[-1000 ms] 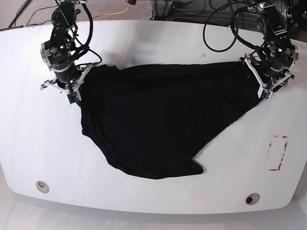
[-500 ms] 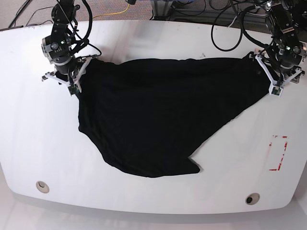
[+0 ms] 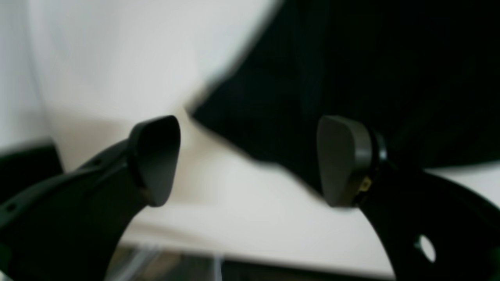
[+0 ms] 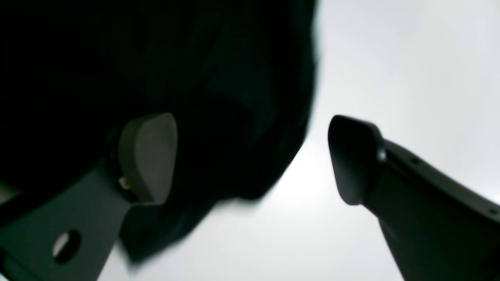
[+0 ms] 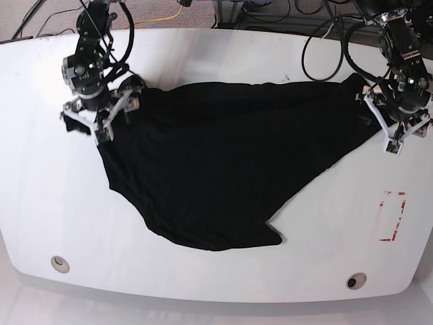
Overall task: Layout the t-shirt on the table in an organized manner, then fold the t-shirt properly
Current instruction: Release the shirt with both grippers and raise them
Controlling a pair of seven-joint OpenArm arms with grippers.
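T-shirt [image 5: 216,162] spread on table [image 5: 40,189]; left gripper [image 3: 250,160] and right gripper [image 4: 250,158] fingers apart, holding nothing; wrist views blurred, neck patch hidden.

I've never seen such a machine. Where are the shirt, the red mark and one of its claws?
t-shirt [image 5: 216,162], base view, middle of cloth.
red mark [image 5: 392,217], base view, its outline.
right gripper [image 4: 254,156], right wrist view, between fingertips.

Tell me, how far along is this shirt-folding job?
Early. Done: the t-shirt lies spread across the table, though lopsided and rumpled. In hand: nothing; the left claw and right claw are both open at the shirt's far corners. Left: squaring it up and every fold.
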